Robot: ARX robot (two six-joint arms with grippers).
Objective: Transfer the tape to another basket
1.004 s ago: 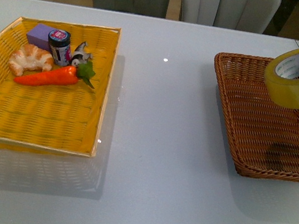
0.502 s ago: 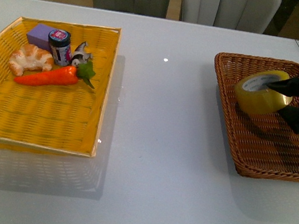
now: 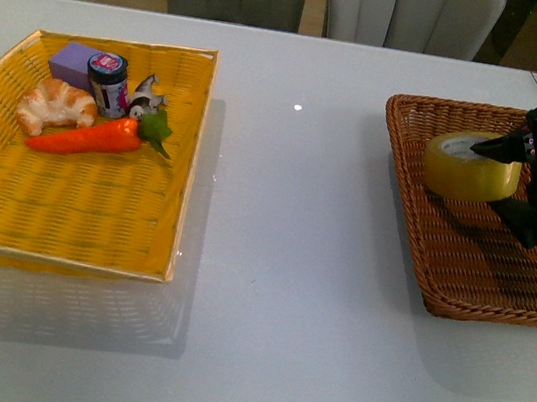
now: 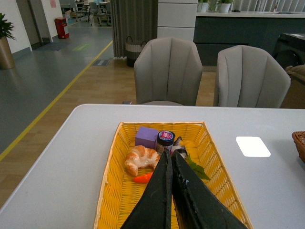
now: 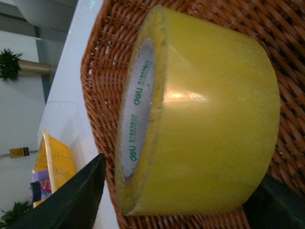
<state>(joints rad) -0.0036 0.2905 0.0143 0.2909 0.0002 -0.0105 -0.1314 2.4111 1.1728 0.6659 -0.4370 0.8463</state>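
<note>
The yellow tape lies tilted in the far left part of the brown wicker basket at the table's right. It fills the right wrist view, white core with green lettering showing, resting on the wicker. My right gripper is open, its black fingers either side of the roll, low over the basket. In the right wrist view the gripper stands apart from the roll on the left only. My left gripper is shut and empty, short of the yellow tray.
A bright yellow woven tray at the left holds a croissant, a carrot, a purple block, a small jar and a small figure. Grey chairs stand behind the white table.
My right gripper came down with the tape from above the basket's far right and set it tilted on the wicker. The jaws have opened off the roll. The left tray is unchanged.
</note>
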